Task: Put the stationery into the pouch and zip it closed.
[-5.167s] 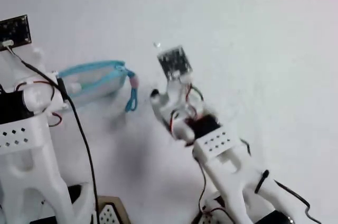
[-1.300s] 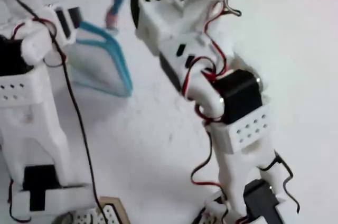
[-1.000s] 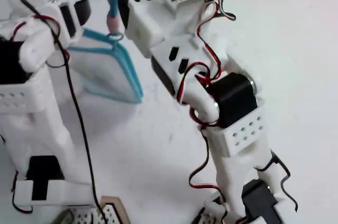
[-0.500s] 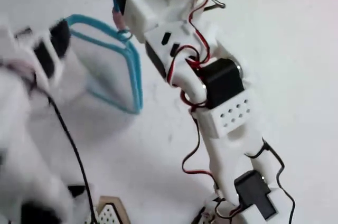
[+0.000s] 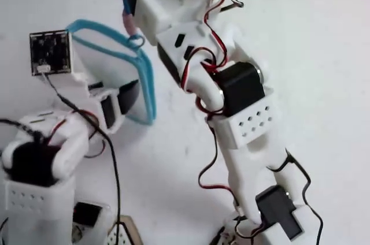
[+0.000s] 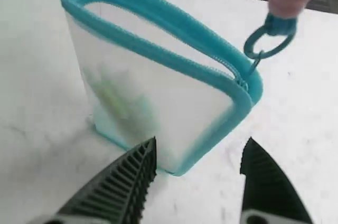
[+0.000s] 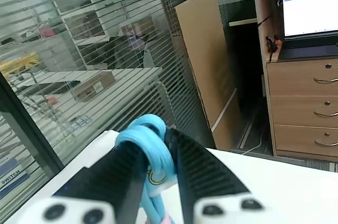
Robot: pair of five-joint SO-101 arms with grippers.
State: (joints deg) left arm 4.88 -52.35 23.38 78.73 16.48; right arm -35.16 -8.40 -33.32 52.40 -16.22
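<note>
Right gripper: clenched on the blue cord loop of the zip pull, high over the table's far edge.
Left gripper: released, jaws spread, nothing between them; it sits low, just beside the pouch's lower corner, not touching as far as I can tell.
Table: white, carries both arms.
Pouch: translucent with teal trim, upright in the far-left part of the table. Its bottom edge looks to rest on the surface, its top corner tethered by the cord.
Stationery: greenish blur behind the pouch wall; can't identify the pieces.
Ring: teal, links the cord to the slider.
Slider: at the end of the zip track, at the pouch's top corner.
Done (judgement): contents look inside, but the zip still looks open along the visible track.
Remaining (judgement): pull the zip closed, release the cord, back both arms off; far end of the zip not checkable.
Right arm: stretched from the near edge toward the far edge, wrist raised.
Left arm: folded low at the near-left corner, wrist aimed at the pouch.
</note>
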